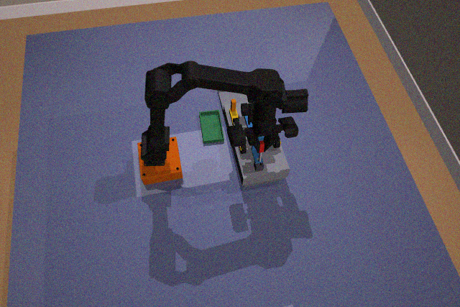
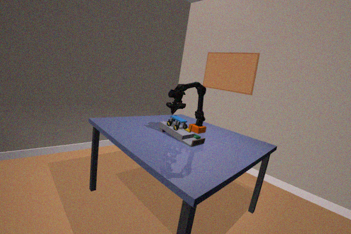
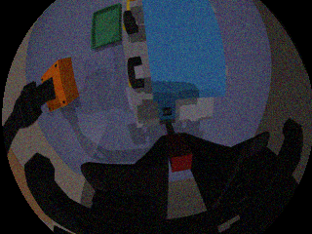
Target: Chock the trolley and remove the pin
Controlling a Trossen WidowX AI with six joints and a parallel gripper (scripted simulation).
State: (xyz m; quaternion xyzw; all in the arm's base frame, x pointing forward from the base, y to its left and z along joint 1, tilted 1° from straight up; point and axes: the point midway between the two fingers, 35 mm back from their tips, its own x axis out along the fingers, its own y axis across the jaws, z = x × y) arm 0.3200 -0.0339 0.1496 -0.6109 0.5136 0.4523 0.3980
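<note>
My gripper (image 1: 261, 143) (image 2: 172, 113) (image 3: 174, 138) is shut on the red-headed stop pin (image 1: 261, 146) (image 3: 180, 162), above the ramp's uphill end. The pin's shaft points down, and its lower end appears clear of the small dark hole in the wrist view. The blue-topped trolley (image 2: 179, 118) (image 3: 187, 44) stands on the grey ramp (image 1: 271, 175) (image 2: 173, 131), partly hidden by the arm in the top view. The yellow chock (image 1: 233, 113) (image 2: 187, 130) with orange handle stands on the ramp at a downhill wheel; exact contact is unclear. The green tray (image 1: 211, 127) (image 2: 197, 136) (image 3: 106, 26) holds nothing visible.
The orange arm base (image 1: 171, 158) (image 2: 197, 128) (image 3: 67, 84) stands on the blue table (image 1: 93, 91) (image 2: 226, 152). The tray lies between the base and the ramp, beside the ramp's long edge. The trolley's black wheels (image 3: 136, 72) stand close to that edge.
</note>
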